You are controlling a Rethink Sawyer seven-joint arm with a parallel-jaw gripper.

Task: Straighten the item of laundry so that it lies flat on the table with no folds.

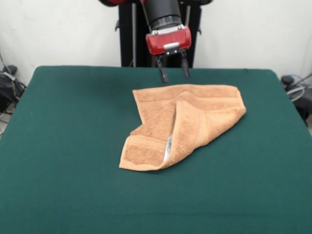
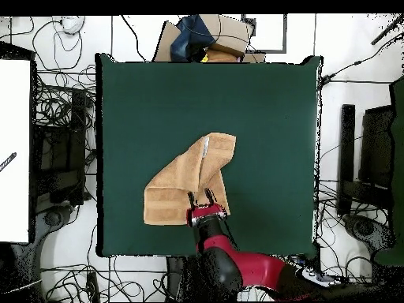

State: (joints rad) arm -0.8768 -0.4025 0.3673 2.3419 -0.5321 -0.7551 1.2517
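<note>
Tool (image 1: 172, 69) open, my two fingers spread and empty, hovering just above the towel's (image 1: 195, 117) far edge. I see the towel mid-worktop (image 1: 63, 146), its near right part folded over toward the far edge.

Looks like a robotics lab to us. We see cables (image 2: 59, 110) tangled around the green table (image 2: 260, 102), plus plain white walls (image 1: 253, 34).

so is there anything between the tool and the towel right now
No. In the front view the open tool hangs above the folded towel's far edge, apart from it; only bare green table shows behind that gap.
</note>
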